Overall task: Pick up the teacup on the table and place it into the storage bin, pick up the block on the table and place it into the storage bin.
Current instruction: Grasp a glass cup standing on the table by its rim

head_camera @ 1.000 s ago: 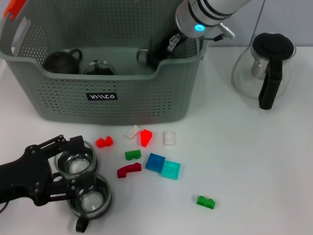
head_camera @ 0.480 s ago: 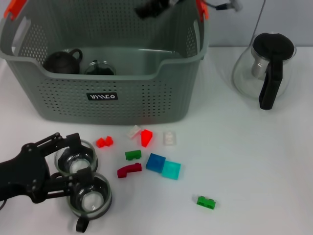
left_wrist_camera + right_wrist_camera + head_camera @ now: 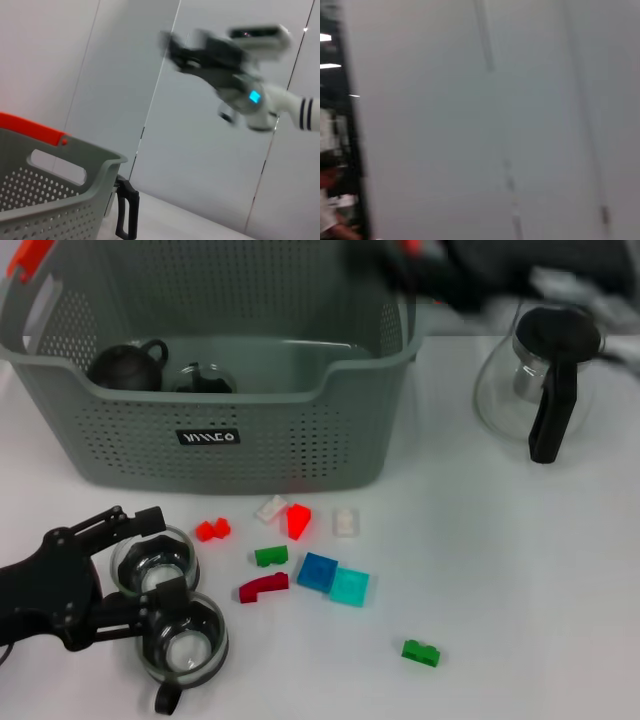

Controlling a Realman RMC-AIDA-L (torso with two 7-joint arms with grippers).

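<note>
Large grey perforated plastic storage bin [image 3: 215,445] with orange handle clips stood at the back of the white table [image 3: 520,570]. Inside it, toward its left end: one dark teapot-shaped vessel [image 3: 125,365] and, beside it, one clear glass cup [image 3: 200,377]. No block visible in the bin, though most of its floor was hidden by the front wall.

Judged progress: at least one cup looked delivered; the rest remained.

Left gripper [image 3: 125,575], black, was held well above the near left of the table, fingers spread in the air above the upper of two clear glass teacups [image 3: 155,565]; the second teacup [image 3: 185,645] sat just nearer, touching or nearly so. Fingers were well above the cup, not around it. Cup was on the table, not lifted.

Right gripper [image 3: 192,52] was high, above and behind the bin's right end, seen only as a blur in the head view; the left wrist view showed it in the air, apparently carrying nothing, finger state not readable.

Count of small plastic blocks on the table in front of the bin, nine: two bright red [image 3: 298,520], one dark red [image 3: 264,587], two green [image 3: 421,651], one blue [image 3: 318,571], one turquoise [image 3: 350,586], two whitish [image 3: 345,522]. One glass teapot with black handle [image 3: 540,380] stood right of the bin.
</note>
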